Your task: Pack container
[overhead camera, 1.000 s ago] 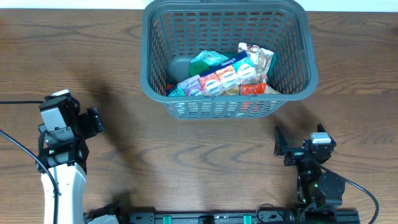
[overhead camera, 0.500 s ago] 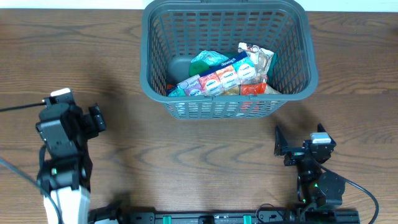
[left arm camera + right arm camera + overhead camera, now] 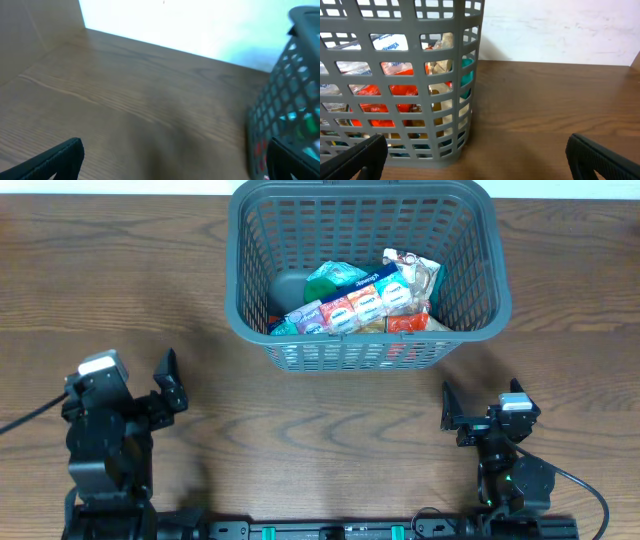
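The container (image 3: 350,352) stands at the far edge of the worktop (image 3: 320,435), holding snack packets (image 3: 360,305). Left gripper (image 3: 170,383) and right gripper (image 3: 449,411) sit nearside, jaws spread, empty. Both wrist views show packets through the lattice wall.

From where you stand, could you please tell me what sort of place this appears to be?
Probably a robot test bench in a lab: left arm and right arm mounted at a wooden table's edge, a grey container of snack packets, a plain white wall behind.
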